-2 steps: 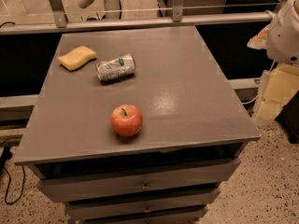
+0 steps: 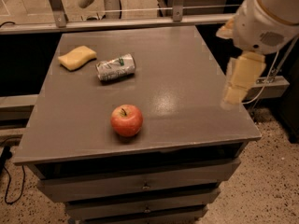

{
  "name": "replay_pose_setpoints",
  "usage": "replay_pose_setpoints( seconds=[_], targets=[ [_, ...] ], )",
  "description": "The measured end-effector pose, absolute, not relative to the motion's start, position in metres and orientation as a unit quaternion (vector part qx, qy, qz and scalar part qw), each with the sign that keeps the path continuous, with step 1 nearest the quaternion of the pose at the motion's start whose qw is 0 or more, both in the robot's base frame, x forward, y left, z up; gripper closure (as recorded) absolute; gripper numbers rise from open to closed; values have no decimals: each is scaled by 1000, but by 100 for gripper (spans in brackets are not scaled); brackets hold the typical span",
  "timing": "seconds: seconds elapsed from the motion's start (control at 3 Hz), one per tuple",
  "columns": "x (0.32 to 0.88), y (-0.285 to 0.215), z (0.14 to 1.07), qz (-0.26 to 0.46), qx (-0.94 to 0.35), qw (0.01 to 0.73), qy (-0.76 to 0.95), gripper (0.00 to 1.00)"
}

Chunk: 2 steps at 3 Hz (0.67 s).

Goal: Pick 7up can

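Observation:
The 7up can (image 2: pixel 116 67) is silver-white with green markings and a dented body. It lies on its side at the back left of the grey table top (image 2: pixel 182 73). My gripper (image 2: pixel 237 93) hangs down from the white arm at the right, over the table's right edge. It is far to the right of the can and holds nothing that I can see.
A yellow sponge (image 2: pixel 77 57) lies just left of the can. A red apple (image 2: pixel 126 120) stands near the front, below the can. The table has drawers (image 2: pixel 145 185) under it. A metal rail (image 2: pixel 117 22) runs along the back edge.
The arm and gripper have moved left, from beyond the table's right side to over its right edge. The can, sponge and apple have not moved.

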State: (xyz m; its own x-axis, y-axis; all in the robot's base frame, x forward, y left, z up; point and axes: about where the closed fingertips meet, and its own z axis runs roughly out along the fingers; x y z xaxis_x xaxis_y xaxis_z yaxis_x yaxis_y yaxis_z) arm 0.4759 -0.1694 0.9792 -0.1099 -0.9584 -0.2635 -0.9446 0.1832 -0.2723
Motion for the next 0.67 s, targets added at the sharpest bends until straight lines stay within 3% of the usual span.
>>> replay_pose_setpoints(
  seconds=[0.67],
  targets=[
    [570, -28, 974, 34, -703, 271, 657, 0]
  ],
)
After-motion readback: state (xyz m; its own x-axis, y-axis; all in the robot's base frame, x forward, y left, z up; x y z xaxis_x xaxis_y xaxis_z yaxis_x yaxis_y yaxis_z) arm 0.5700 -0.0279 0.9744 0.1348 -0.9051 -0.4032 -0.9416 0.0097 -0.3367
